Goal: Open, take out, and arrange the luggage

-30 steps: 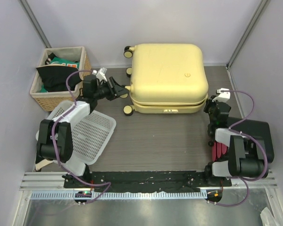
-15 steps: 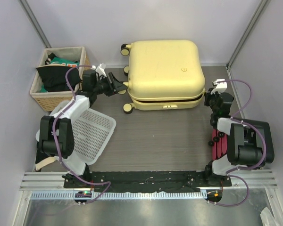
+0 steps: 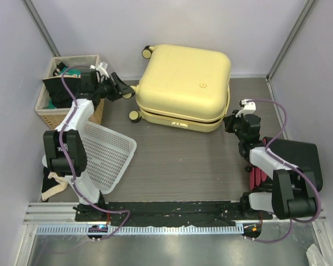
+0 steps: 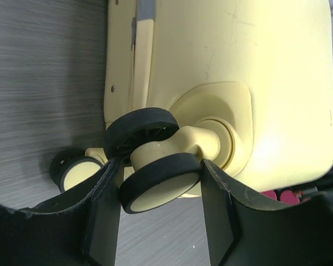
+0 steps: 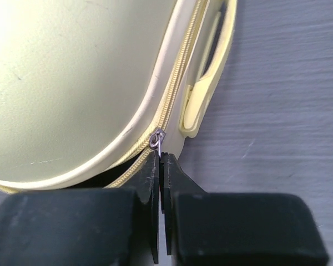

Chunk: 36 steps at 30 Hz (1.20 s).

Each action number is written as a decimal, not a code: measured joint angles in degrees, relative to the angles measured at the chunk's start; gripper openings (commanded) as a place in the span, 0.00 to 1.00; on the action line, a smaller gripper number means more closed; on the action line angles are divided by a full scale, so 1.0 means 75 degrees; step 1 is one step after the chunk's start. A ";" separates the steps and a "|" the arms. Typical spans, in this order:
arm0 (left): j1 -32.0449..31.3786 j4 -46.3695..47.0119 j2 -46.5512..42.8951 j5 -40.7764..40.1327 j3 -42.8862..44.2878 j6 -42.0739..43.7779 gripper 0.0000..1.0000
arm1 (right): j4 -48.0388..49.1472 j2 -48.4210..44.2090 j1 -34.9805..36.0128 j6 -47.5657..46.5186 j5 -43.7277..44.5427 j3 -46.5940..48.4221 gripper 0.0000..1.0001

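The pale-yellow luggage [image 3: 183,83] lies flat at the back of the table, turned slightly askew. My left gripper [image 3: 125,93] is shut on a caster wheel [image 4: 161,180] at the luggage's left end, with a finger on each side of it [image 4: 161,183]. My right gripper [image 3: 228,123] is at the front right corner of the luggage. It is shut [image 5: 161,158] on the metal zipper pull [image 5: 157,139], beside the side handle [image 5: 208,83]. A dark gap shows between the zipper halves left of the pull.
A wicker basket [image 3: 55,113] with dark clothes stands at the back left. A white perforated tray [image 3: 108,158] lies in front of it. A black hard case [image 3: 302,158] with a red edge sits at the right, by my right arm. Walls close in on both sides.
The luggage has slid left and turned, its left end going back. My left gripper moved left with the wheel. My right gripper moved left with the luggage.
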 measured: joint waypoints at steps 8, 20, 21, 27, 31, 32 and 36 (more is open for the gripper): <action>0.0178 -0.0749 0.0003 -0.0192 0.0344 0.0504 0.00 | -0.0423 -0.0740 0.0737 0.0227 0.1224 -0.0446 0.01; 0.0105 -0.0463 -0.0099 -0.0207 -0.0006 0.0592 0.00 | 0.0740 -0.0067 0.0723 -0.2092 0.1411 -0.0481 0.01; 0.0105 -0.0455 -0.0099 -0.0210 -0.0012 0.0603 0.00 | 0.0772 0.0009 0.0662 -0.2253 0.1303 -0.0425 0.01; 0.0087 -0.0437 -0.0099 -0.0245 -0.0012 0.0743 0.00 | 0.0656 0.0323 0.0009 -0.2769 0.0070 -0.0038 0.01; 0.0023 -0.0443 -0.0099 -0.0277 -0.0015 0.0787 0.00 | 0.0402 0.0781 -0.0463 -0.2838 -0.0796 0.0495 0.01; 0.0017 -0.0440 -0.0099 -0.0291 -0.0015 0.0790 0.00 | 0.0353 0.0924 -0.0530 -0.2847 -0.0912 0.0644 0.01; 0.0003 -0.0437 -0.0099 -0.0306 -0.0015 0.0793 0.00 | -0.0006 0.1766 -0.0702 -0.2961 -0.1227 0.1606 0.01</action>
